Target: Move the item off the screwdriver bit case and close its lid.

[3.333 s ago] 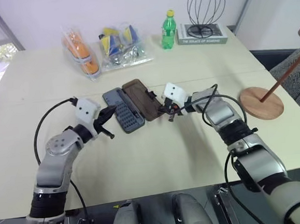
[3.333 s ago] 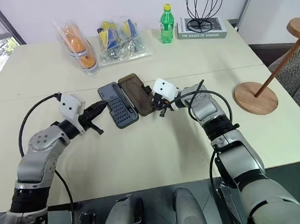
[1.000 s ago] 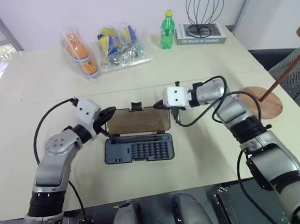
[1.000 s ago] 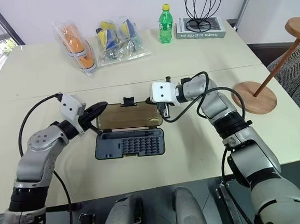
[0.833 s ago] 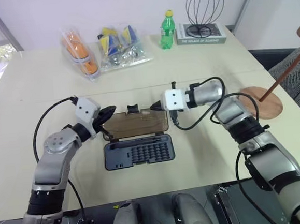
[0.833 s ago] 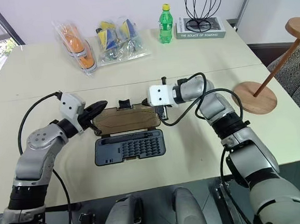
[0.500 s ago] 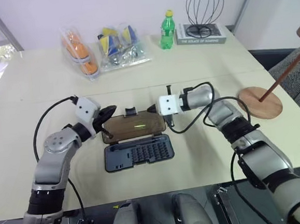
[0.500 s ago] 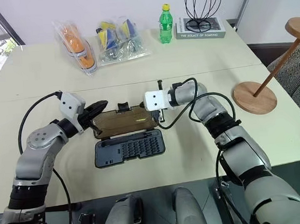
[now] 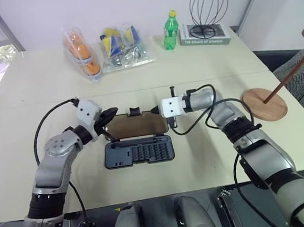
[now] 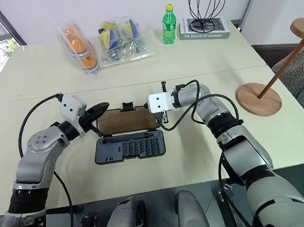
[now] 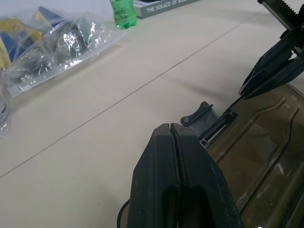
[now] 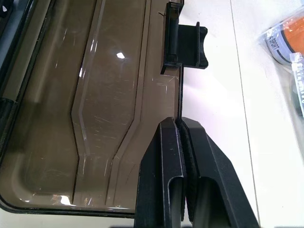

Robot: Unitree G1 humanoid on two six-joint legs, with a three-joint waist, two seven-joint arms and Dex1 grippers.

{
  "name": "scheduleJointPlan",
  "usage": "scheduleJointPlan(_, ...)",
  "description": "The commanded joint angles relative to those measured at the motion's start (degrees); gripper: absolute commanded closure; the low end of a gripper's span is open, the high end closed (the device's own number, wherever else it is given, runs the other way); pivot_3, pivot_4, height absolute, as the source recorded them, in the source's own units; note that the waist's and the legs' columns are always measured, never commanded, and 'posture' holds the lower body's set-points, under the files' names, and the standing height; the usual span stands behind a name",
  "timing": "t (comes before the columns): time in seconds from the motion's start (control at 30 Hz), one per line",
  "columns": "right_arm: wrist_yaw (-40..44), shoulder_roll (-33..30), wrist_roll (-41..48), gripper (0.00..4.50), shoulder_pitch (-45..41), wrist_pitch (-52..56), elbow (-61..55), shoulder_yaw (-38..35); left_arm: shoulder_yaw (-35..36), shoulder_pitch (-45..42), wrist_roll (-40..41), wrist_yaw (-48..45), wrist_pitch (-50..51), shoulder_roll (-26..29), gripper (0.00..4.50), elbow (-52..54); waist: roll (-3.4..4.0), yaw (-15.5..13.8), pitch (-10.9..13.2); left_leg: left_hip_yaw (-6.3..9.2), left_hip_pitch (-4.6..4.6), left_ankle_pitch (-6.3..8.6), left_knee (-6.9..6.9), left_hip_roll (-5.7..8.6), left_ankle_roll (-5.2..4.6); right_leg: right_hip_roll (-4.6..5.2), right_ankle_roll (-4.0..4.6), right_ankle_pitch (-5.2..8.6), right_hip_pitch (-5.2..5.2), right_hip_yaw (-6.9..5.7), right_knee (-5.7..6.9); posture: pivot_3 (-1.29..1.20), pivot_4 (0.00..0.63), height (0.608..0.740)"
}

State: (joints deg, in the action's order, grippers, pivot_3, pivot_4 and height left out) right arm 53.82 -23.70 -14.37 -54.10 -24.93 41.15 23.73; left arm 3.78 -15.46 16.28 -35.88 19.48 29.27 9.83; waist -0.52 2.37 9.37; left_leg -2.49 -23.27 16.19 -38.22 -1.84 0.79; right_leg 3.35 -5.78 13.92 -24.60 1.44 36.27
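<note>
Since a second ago your right gripper [image 12: 179, 124] has hardly moved, and the screwdriver bit case [image 9: 139, 151] has turned a little on the table [image 9: 190, 68]; three seconds back the case lay askew, now it sits square in front of you.

You see the lid [image 9: 135, 125] open, spread behind the dark grey tray, its black latch [image 9: 135, 112] on the far edge. The lid lies flat on the table. Your right gripper's fingers are clenched together with their tips at that far edge, just right of the latch; whether they touch it is hard to make out.

Your left gripper [image 11: 169, 127] is clenched too, with nothing in it, at the lid's left end.

Well to the right of the case stands the item [image 10: 259, 99], off the case, near the table's right edge; its upper disc is cut off in the left eye view.

Far beyond the case are a green bottle [image 9: 170, 30], a book [image 9: 205, 34] and bagged goods [image 9: 123, 46].
</note>
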Motion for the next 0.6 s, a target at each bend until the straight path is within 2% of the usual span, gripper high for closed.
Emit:
scheduleJointPlan(0.03,-0.18,-0.13,1.22,4.47,-1.00,0.17,-2.66,-1.99,0.62,-0.77,0.11,0.24,-1.01,0.01,4.50,1.60,0.00,0.01,0.00,0.00,0.00,0.00,0.00,0.00,0.00,0.00,0.00,0.00,0.00,0.00,0.00,0.00,0.150,0.740)
scheduleJointPlan(0.37,-0.36,0.62,0.93,4.47,-1.13,1.19,-2.26,-1.95,0.32,-1.48,-0.29,0.48,-1.52,-0.52,4.50,0.94,0.00,0.07,0.00,0.00,0.01,0.00,0.00,0.00,0.00,-0.01,0.00,0.00,0.00,0.00,0.01,0.00,0.150,0.740)
scheduleJointPlan(0.47,-0.20,0.32,0.81,3.58,-0.90,1.86,-2.35,-1.98,0.45,-1.29,-0.34,0.52,-1.49,-0.63,4.50,1.10,0.00,0.05,0.00,0.00,0.01,0.00,0.00,0.00,0.00,-0.02,0.00,0.00,0.00,0.00,0.02,0.00,0.150,0.740)
scheduleJointPlan(0.53,-0.16,0.02,0.91,2.68,-0.80,2.35,-2.77,-2.16,0.57,-1.23,-0.29,0.54,-1.37,-0.71,4.50,1.21,0.00,0.05,0.00,0.00,0.01,0.00,0.00,0.00,0.00,-0.01,0.00,0.00,0.00,0.00,0.02,0.00,0.150,0.740)
scheduleJointPlan(0.6,-0.51,-0.21,1.37,1.56,-0.63,3.85,-3.80,-2.84,0.71,-1.00,0.00,0.47,-1.07,-0.81,4.50,1.58,0.00,0.04,0.00,0.00,0.01,0.00,0.00,0.00,0.00,-0.01,0.00,0.00,0.00,0.00,0.02,0.00,0.150,0.740)
